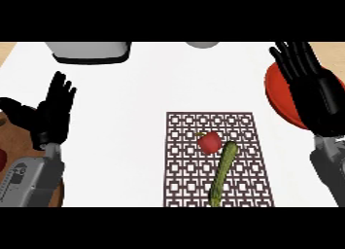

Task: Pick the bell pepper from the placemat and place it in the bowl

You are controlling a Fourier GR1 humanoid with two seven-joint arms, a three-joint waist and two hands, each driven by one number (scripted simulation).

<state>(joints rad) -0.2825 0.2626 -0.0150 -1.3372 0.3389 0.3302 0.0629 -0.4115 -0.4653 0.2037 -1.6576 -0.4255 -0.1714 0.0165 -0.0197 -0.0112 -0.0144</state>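
while untouched, bell pepper (pixel 210 142) on placemat (pixel 185 165)

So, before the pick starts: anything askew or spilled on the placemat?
Nothing spilled. The pepper and a green courgette lie touching on the placemat, the courgette slanted across it. Both hands are open, away from them.

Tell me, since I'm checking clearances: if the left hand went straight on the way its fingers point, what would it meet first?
Probably the grey appliance at the counter's far edge: the left hand is open, fingers pointing away and slightly right. Bare counter lies between; its height is unclear, so it might pass above.
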